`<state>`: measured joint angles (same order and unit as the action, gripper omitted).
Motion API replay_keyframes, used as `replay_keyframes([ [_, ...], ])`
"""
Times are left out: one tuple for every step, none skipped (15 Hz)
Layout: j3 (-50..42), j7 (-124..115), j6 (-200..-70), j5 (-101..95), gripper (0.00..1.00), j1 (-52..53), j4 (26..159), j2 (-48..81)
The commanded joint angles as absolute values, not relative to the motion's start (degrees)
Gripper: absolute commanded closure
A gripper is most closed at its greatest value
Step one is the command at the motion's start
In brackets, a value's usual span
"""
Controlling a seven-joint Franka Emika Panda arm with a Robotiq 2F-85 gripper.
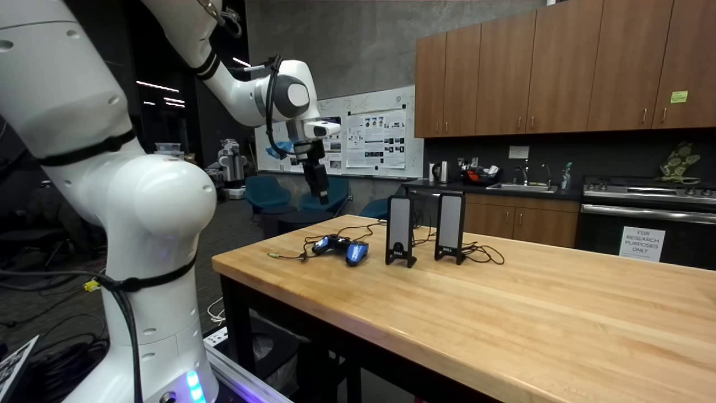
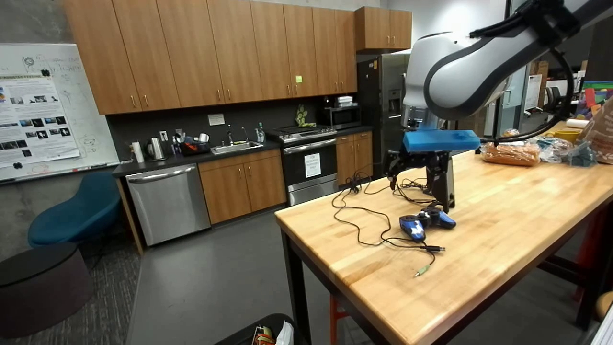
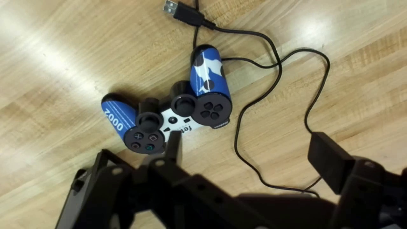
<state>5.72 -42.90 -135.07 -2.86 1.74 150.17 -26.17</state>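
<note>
Stainless-steel range with black door [image 2: 296, 165]. In an exterior view, left of range: silver dishwasher [image 2: 170, 206], teal rounded chair [image 2: 74, 213], wall-mounted whiteboard [image 2: 92, 96]; right of range: black-sided refrigerator [image 2: 370, 108]. Above range: brown wood-grain cabinets [image 2: 215, 50]. Before range: smooth grey floor [image 2: 215, 273].

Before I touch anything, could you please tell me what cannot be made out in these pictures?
Controller, wrist view: rest of its logo, behind the gripper.
Speaker, wrist view: cut off by the bottom edge, partly behind the gripper.
Cord, wrist view: one stretch is cut off by the top edge.
Poster, in an exterior view: text too small to read.
</note>
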Motion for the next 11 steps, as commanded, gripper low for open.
replay_keyframes([
  [5.15, -31.04, -132.48, -0.17, 0.0, 3.41, 151.1, -29.54],
  [5.02, -27.73, -132.0, 0.63, 0.0, 3.78, 151.09, -29.85],
  [4.9, -24.28, -131.21, 1.42, 0.0, 4.07, 151.0, -30.31],
  [4.99, -21.35, -130.39, 1.95, 0.0, 4.15, 150.92, -30.75],
  [4.97, -19.04, -129.56, 2.24, 0.0, 4.27, 150.82, -31.12],
  [4.9, -16.91, -128.87, 2.4, 0.0, 4.38, 150.78, -31.7],
  [4.75, -14.74, -128.28, 2.65, 0.0, 4.6, 150.82, -32.22],
  [4.63, -12.89, -127.62, 2.81, 0.0, 4.73, 150.79, -32.71],
  [4.45, -10.93, -127.09, 2.88, 0.0, 4.96, 150.83, -33.31],
  [4.24, -9.04, -126.5, 2.91, 0.0, 5.19, 150.78, -33.8],
  [4.35, -8.38, -126.25, 2.75, 0.0, 5.0, 150.75, -34.28],
])
